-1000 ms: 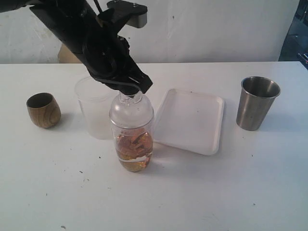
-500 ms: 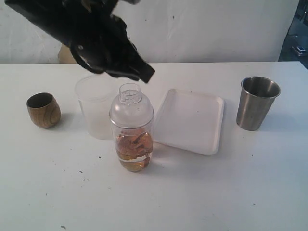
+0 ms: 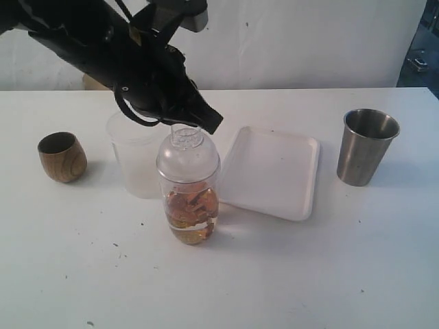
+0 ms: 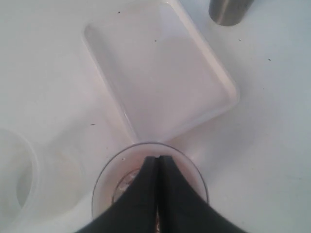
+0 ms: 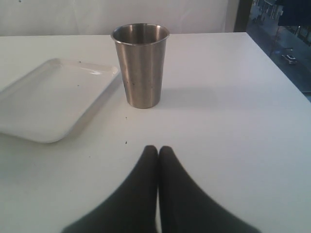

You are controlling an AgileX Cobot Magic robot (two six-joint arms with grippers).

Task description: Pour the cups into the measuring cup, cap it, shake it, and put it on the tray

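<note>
The measuring cup [image 3: 188, 199] stands mid-table with a clear domed cap [image 3: 187, 152] on it and amber liquid in its lower half. My left gripper [image 3: 209, 123] hangs just above the cap's small neck, shut and empty; its wrist view looks straight down on the cap's rim [image 4: 109, 167] past the closed left gripper [image 4: 159, 159]. The wooden cup [image 3: 62, 157] sits at far left, the steel tumbler [image 3: 366, 147] at far right. The white tray [image 3: 271, 171] lies right of the measuring cup. My right gripper [image 5: 158, 149] is shut and empty, low over the table before the tumbler [image 5: 141, 65].
A frosted translucent cup [image 3: 134, 154] stands right behind the measuring cup on its left, under my left arm. A white wall runs behind the table's far edge. The tray [image 5: 48, 99] also shows left of the tumbler in the right wrist view.
My left gripper lifted off the cap's neck half a second ago and has come back down to just above it. The measuring cup, cups and tray have not moved.
</note>
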